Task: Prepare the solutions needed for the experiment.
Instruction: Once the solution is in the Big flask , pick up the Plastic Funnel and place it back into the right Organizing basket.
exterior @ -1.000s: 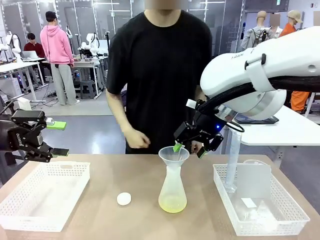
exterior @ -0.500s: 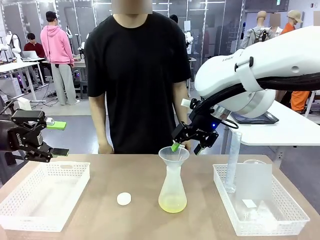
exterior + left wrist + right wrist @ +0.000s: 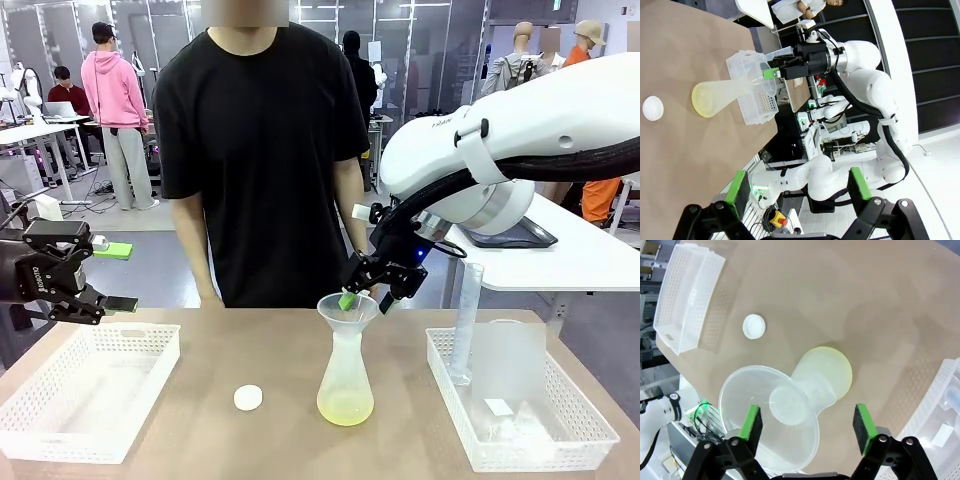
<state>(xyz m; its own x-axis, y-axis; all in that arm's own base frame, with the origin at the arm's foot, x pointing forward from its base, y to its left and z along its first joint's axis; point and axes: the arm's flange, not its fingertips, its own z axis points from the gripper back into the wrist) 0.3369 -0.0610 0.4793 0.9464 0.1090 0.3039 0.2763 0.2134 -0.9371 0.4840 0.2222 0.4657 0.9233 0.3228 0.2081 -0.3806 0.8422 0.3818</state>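
Observation:
A frosted conical flask [image 3: 345,365] stands mid-table with a clear funnel [image 3: 348,308] in its neck. The solutions [image 3: 345,408], a shallow pale yellow-green layer, lie in its base. My right gripper [image 3: 364,299] hovers open at the funnel's far right rim. In the right wrist view its fingers [image 3: 751,422] straddle the funnel [image 3: 770,415] rim without touching, above the solutions [image 3: 829,371]. My left gripper [image 3: 118,277] hangs open and empty off the table's left. From the left wrist view the open left gripper [image 3: 798,186] faces the flask [image 3: 727,92].
A small white cap [image 3: 248,397] lies left of the flask. A white basket [image 3: 90,375] sits at the left. Another white basket [image 3: 560,420] at the right holds a tall cylinder [image 3: 465,320] and clear ware. A person in black stands at the far edge.
My right gripper has shifted left and down to the funnel's rim, its fingers a little closer together. The person has drawn the hand back and stepped left. The left arm is still.

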